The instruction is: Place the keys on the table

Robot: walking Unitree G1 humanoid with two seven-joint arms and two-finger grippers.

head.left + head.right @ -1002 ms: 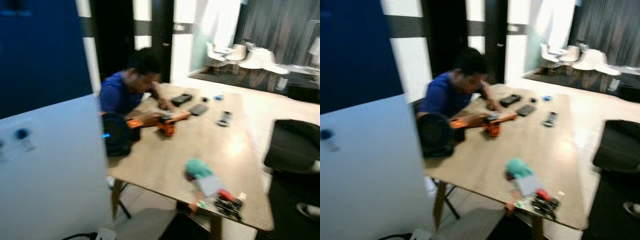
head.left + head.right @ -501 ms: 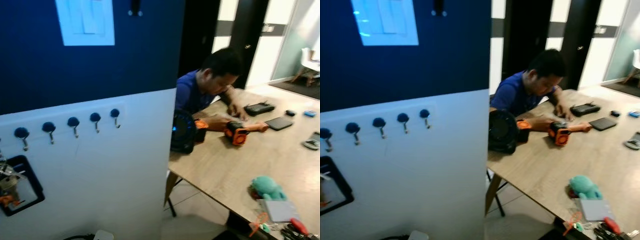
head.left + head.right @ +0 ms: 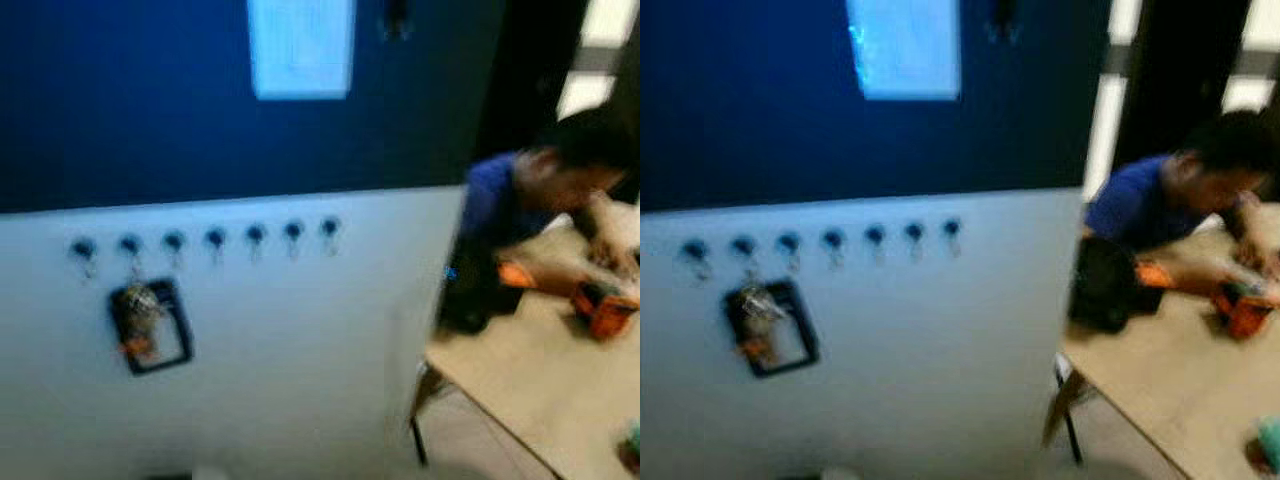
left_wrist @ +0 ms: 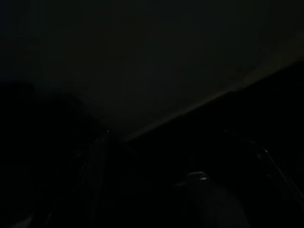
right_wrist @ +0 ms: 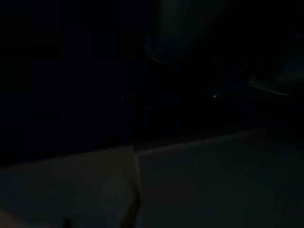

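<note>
The keys (image 3: 141, 303) hung in a black frame (image 3: 151, 325) on the white wall (image 3: 300, 340), under a row of hooks (image 3: 213, 238), well apart from the table (image 3: 530, 385). Whether either gripper was spread or closed could not be told. The view was blurred, so the wall would best be squared up before reaching. Free floor was seen beside the table's near edge, and a person (image 3: 540, 200) was seated at the far side.
</note>
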